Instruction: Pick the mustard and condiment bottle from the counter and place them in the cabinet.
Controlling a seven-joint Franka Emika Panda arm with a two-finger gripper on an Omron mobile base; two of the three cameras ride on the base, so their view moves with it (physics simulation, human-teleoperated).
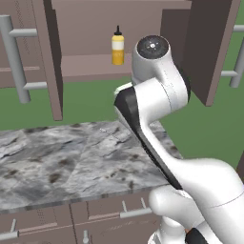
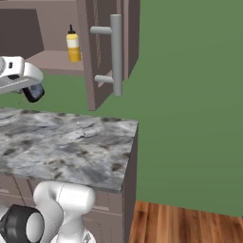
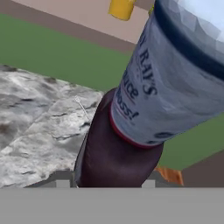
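Observation:
The mustard (image 1: 117,46) stands upright on the shelf of the open cabinet (image 1: 90,66); it also shows as a yellow bottle (image 2: 73,45) in the right base view and at the top edge of the hand view (image 3: 121,8). The condiment bottle (image 3: 118,153), dark maroon with a pale label and bluish cap, looms very close in the hand view. My gripper (image 3: 105,181) is shut on its body and holds it above the marbled counter (image 3: 35,118). In the right base view my gripper (image 2: 28,88) hangs at the left edge, above the counter (image 2: 66,147) and below shelf height.
Both cabinet doors stand open, the left door (image 1: 50,57) and the right door (image 1: 209,47), whose long grey handle (image 2: 116,52) sticks out. Brown drawers (image 1: 109,209) run under the counter. The counter ends at its right edge (image 2: 135,128), with wooden floor (image 2: 180,223) beyond.

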